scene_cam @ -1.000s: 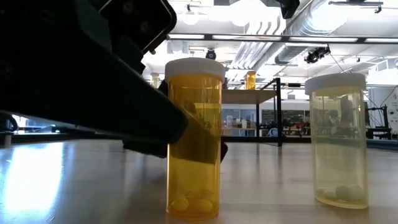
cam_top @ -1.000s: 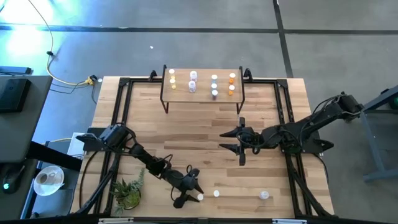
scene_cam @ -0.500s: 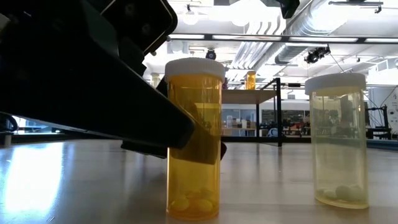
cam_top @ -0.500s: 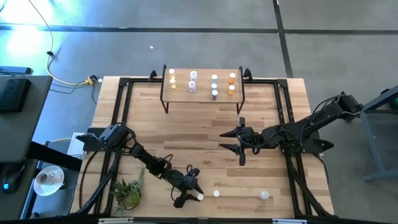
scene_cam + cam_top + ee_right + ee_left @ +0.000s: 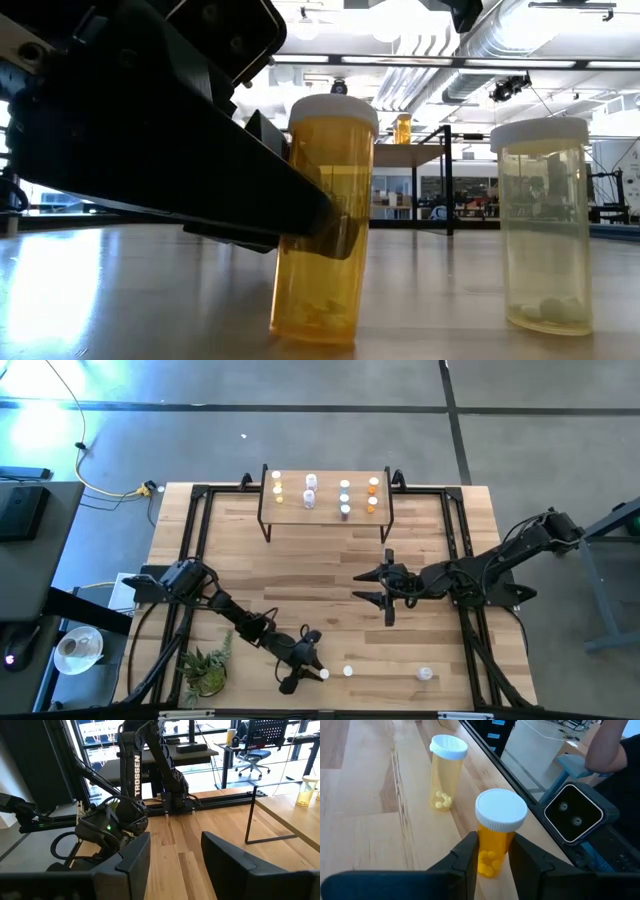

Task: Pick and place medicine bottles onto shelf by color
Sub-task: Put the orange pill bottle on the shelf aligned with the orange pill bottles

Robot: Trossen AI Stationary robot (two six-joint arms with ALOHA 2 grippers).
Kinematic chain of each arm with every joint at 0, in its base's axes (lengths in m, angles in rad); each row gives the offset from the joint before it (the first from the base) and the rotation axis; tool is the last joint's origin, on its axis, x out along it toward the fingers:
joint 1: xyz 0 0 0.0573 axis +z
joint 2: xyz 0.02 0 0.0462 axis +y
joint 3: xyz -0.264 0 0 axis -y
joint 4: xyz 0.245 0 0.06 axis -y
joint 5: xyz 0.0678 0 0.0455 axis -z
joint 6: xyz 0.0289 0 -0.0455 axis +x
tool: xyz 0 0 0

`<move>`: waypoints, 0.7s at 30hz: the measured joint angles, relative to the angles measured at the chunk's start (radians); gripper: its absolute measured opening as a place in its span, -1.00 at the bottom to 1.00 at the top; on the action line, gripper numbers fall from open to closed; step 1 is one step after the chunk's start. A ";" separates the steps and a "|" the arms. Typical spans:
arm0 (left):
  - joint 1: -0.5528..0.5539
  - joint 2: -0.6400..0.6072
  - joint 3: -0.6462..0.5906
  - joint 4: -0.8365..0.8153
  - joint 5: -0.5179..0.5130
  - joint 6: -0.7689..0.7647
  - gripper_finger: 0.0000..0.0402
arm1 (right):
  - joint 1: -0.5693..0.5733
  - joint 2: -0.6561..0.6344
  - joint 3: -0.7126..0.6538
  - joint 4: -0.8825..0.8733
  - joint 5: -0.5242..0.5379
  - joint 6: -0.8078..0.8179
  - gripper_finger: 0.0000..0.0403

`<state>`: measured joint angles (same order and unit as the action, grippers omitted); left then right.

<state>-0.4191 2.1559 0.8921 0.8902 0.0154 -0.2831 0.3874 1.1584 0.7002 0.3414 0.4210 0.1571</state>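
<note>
An orange medicine bottle (image 5: 496,845) with a white cap (image 5: 501,810) stands near the table's front edge, and my left gripper (image 5: 492,854) is shut on it. In the low view the bottle (image 5: 325,230) leans a little. A yellowish bottle (image 5: 446,775) stands just beyond it on its base, and a pale one (image 5: 425,674) farther right. The shelf (image 5: 325,508) at the far edge carries several bottles. My right gripper (image 5: 388,596) hovers open over the table's middle right, holding nothing. My left gripper pinches the orange bottle's body (image 5: 485,851) between its two fingers, below the cap, about halfway down. The fingers (image 5: 300,205) come slanting down from the table's left. The bottle is tilted, its top leaning away from the gripper, with its base (image 5: 312,335) at the tabletop.
A small potted plant (image 5: 205,670) sits at the front left corner. Black frame rails (image 5: 190,550) run along the table's sides. A camera box (image 5: 575,812) sits off the front edge, and a person's sleeve (image 5: 610,747) shows beyond it.
My left gripper has shut on the orange bottle. The bottle stood upright and now leans, nudged a little away from the gripper. My right arm has kept still.
</note>
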 joint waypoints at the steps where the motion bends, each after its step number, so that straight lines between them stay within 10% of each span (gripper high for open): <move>1: 0.001 -0.002 0.000 -0.002 0.000 -0.001 -0.58 | 0.000 0.000 0.000 -0.004 0.000 0.000 -0.17; 21: 0.075 -0.373 -0.001 -0.495 -0.205 0.171 -0.56 | 0.000 0.019 0.000 -0.001 -0.103 -0.056 -0.17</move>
<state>-0.3442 1.7828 0.8913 0.3955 -0.1893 -0.1123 0.3874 1.1773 0.7002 0.3402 0.3176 0.1007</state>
